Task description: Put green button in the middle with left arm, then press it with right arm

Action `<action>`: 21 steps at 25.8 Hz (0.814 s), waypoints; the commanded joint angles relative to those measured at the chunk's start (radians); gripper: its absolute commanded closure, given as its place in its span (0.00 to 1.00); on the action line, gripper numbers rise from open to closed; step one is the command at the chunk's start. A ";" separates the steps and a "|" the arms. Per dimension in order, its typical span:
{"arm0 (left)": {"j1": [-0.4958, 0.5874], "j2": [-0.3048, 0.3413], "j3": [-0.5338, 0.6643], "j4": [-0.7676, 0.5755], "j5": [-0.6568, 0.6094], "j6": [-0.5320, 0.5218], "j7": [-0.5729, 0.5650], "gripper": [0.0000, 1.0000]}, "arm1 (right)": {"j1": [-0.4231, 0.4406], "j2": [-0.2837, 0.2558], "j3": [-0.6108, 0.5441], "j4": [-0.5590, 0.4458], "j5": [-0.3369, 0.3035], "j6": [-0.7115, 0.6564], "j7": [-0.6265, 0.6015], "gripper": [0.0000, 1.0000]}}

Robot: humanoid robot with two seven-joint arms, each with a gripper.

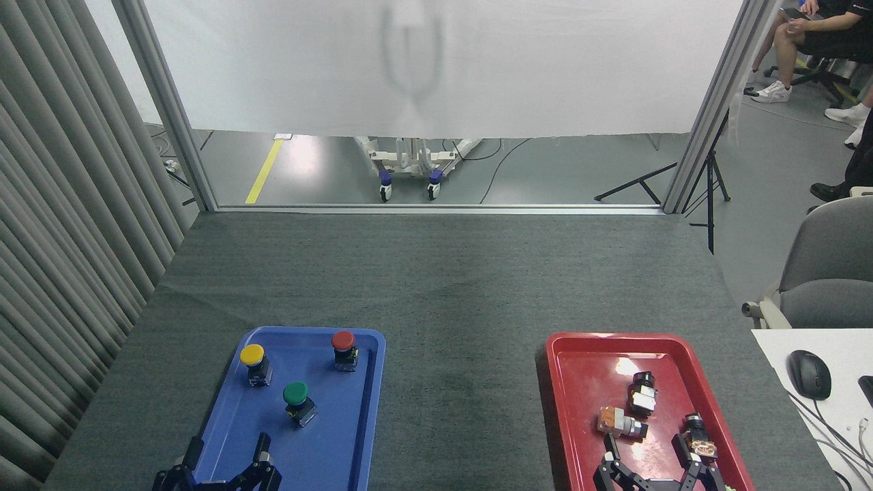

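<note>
The green button stands upright in the blue tray, in front of the yellow and red ones. My left gripper is at the bottom edge over the near end of the blue tray, a little short of the green button, open with nothing between its fingers. My right gripper is at the bottom edge over the red tray, also open and empty. The middle is the bare dark grey cloth between the two trays.
A yellow button and a red button stand at the back of the blue tray. Three small switch parts lie in the red tray. A white desk with a mouse is at the right; a grey chair and seated people lie beyond.
</note>
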 commanded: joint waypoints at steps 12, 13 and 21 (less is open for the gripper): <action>0.010 0.002 0.004 0.002 -0.006 0.004 0.003 0.00 | 0.000 -0.001 0.000 0.000 0.000 -0.007 0.001 0.00; 0.010 0.002 0.004 0.002 -0.008 0.004 0.003 0.00 | 0.000 -0.001 0.000 0.000 0.000 -0.007 0.001 0.00; 0.012 0.004 0.004 0.004 -0.008 0.007 0.003 0.00 | 0.000 -0.001 0.000 -0.001 0.000 -0.007 0.001 0.00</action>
